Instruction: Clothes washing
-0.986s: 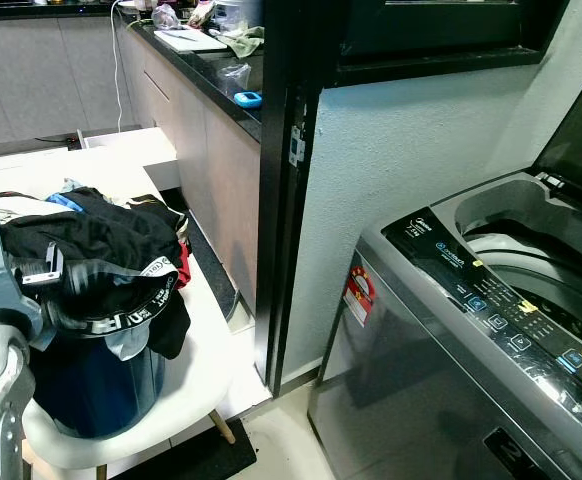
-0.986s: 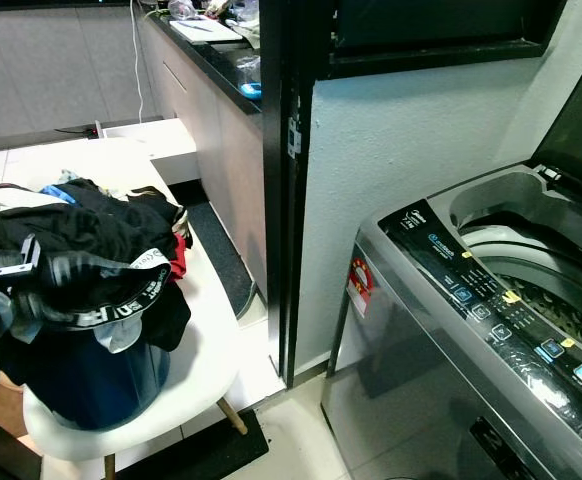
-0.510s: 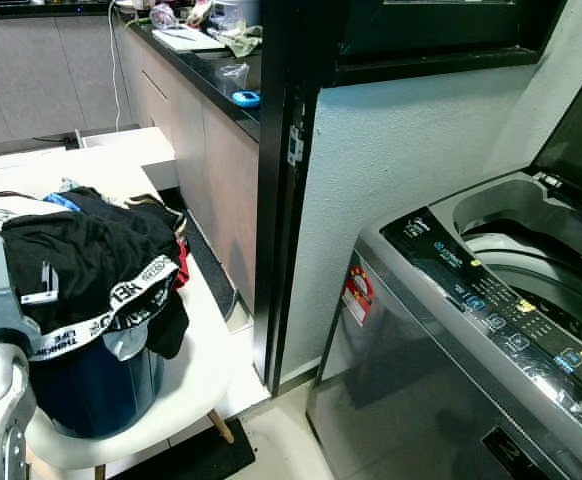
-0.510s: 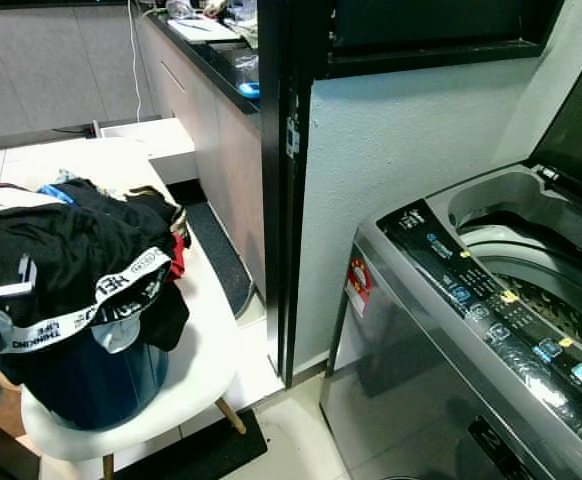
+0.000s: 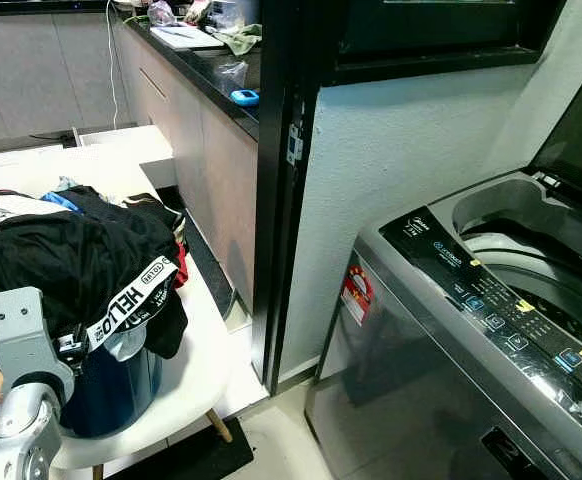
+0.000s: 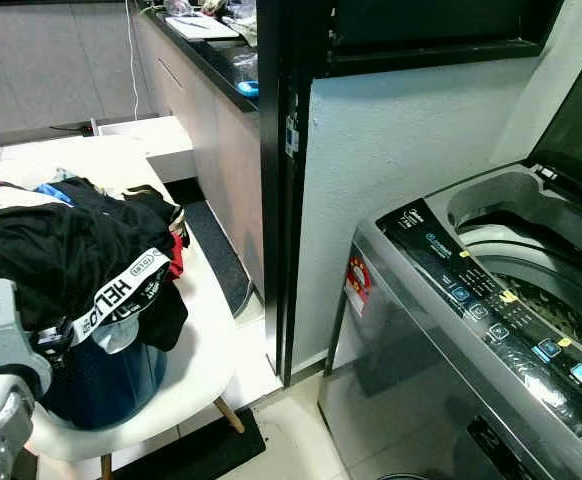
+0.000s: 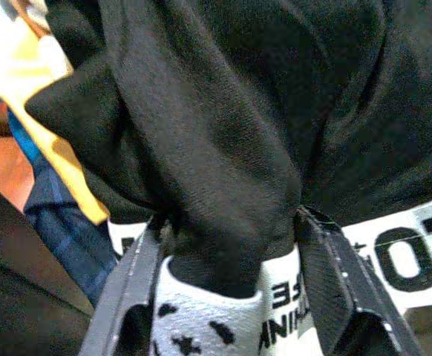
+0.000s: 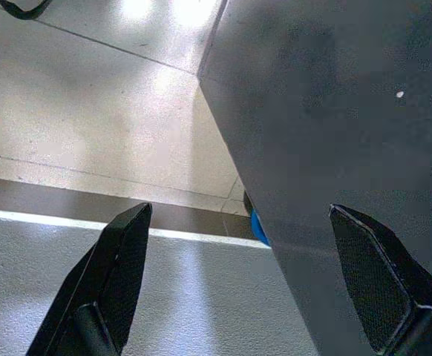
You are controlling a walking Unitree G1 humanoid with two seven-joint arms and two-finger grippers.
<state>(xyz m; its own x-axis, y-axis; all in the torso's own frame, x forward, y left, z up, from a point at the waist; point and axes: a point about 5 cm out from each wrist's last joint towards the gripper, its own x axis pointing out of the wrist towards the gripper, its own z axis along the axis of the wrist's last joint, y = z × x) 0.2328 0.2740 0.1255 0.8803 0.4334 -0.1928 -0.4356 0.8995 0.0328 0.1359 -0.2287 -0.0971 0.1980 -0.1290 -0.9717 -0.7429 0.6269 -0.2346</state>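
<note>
Black garment [image 7: 223,148] in left gripper [image 7: 227,245], above blue clothes-heaped basket [image 5: 111,385]

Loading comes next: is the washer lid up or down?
Up: the washing machine lid stands raised, drum opening exposed.

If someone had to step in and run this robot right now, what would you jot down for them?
Left gripper: shut on a black garment with a white lettered waistband, at the heaped laundry basket on the white chair.
Right gripper: open, holding nothing, hanging beside the washing machine.
Washer lid is up, drum exposed.
Done: garment gripped.
Left: lift it clear, carry it to the drum, drop it in, then likely repeat for the rest of the pile.
</note>
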